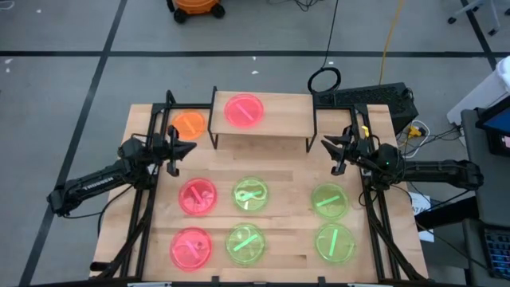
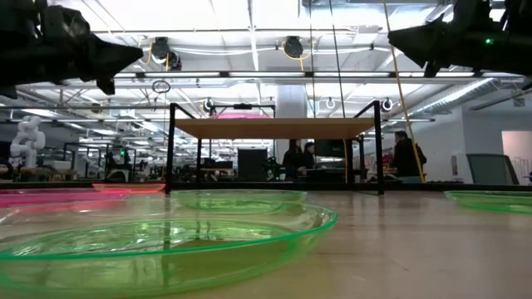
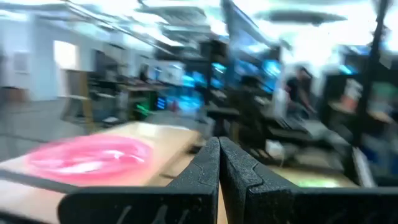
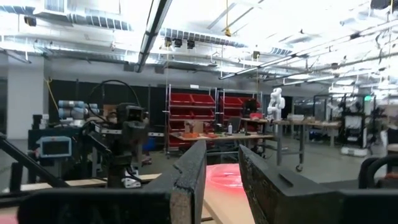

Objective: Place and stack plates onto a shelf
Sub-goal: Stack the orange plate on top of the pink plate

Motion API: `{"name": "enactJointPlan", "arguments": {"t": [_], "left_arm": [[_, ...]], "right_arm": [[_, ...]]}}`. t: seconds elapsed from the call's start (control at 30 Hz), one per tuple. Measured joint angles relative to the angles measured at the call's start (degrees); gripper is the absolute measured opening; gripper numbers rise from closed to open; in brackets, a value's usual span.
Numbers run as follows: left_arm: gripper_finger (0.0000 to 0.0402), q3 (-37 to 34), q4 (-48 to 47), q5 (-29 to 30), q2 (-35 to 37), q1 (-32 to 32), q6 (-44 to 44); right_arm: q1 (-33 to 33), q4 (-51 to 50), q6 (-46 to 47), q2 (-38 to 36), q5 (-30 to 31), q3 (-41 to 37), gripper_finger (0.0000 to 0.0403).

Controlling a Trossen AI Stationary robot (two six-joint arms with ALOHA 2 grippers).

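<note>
The shelf (image 1: 263, 119) stands at the table's far middle, and a pink plate (image 1: 243, 110) lies flat on its board. An orange plate (image 1: 189, 124) lies on the table left of the shelf. Two pink plates (image 1: 197, 196) and several green plates (image 1: 251, 195) lie flat in two rows on the near half. My left gripper (image 1: 190, 148) hovers shut and holding nothing, left of the shelf's near corner, just on the near side of the orange plate. My right gripper (image 1: 325, 144) hovers open by the shelf's right end, with nothing between its fingers (image 4: 193, 168).
A black power strip (image 1: 374, 97) and cables lie at the table's far right corner. Black frame rails run along both table sides. There is bare wood between the shelf and the plate rows. In the low view, people stand in the room far behind the shelf (image 2: 274, 127).
</note>
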State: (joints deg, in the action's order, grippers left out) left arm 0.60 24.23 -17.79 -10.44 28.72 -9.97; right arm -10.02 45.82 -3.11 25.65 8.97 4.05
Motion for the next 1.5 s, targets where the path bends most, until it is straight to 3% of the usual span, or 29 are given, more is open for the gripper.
{"name": "enactJointPlan", "arguments": {"t": [0.13,0.27,0.47,0.57,0.7,0.8,1.1,1.5], "left_arm": [[0.0004,0.0,-1.19,8.74,-0.12,0.01,-0.75],[0.0004,1.79,-11.17,16.54,-2.59,0.01,0.36],[0.0004,6.59,-20.94,22.67,-9.94,0.01,1.43],[0.0004,9.95,-24.63,24.3,-13.89,0.01,6.31],[0.0008,15.4,-34.06,32.68,-19.16,0.01,12.82],[0.0033,18.71,-39.76,37.63,-23.62,0.21,13.15],[0.0123,21.55,-41.18,38.97,-39.24,0.56,12.42],[0.0129,21.55,-39.4,43.89,-53.53,2.58,13.11]], "right_arm": [[0.0,-0.09,2.96,0.0,-0.02,0.0,0.0077],[-0.02,0.18,2.89,0.0,-0.02,0.0,0.0077],[0.0,0.24,0.43,0.0,-0.02,0.0,0.0077],[-0.01,0.24,0.56,0.0,-0.01,0.0,0.0077],[-0.01,0.24,0.87,0.0,-0.02,0.0,0.0077],[0.0,0.24,0.89,0.0,-0.02,0.0,0.0077],[0.0,0.24,0.76,0.0,-0.02,0.0,0.0077],[-0.02,0.24,0.87,0.0,-0.02,0.0,0.0077]]}}
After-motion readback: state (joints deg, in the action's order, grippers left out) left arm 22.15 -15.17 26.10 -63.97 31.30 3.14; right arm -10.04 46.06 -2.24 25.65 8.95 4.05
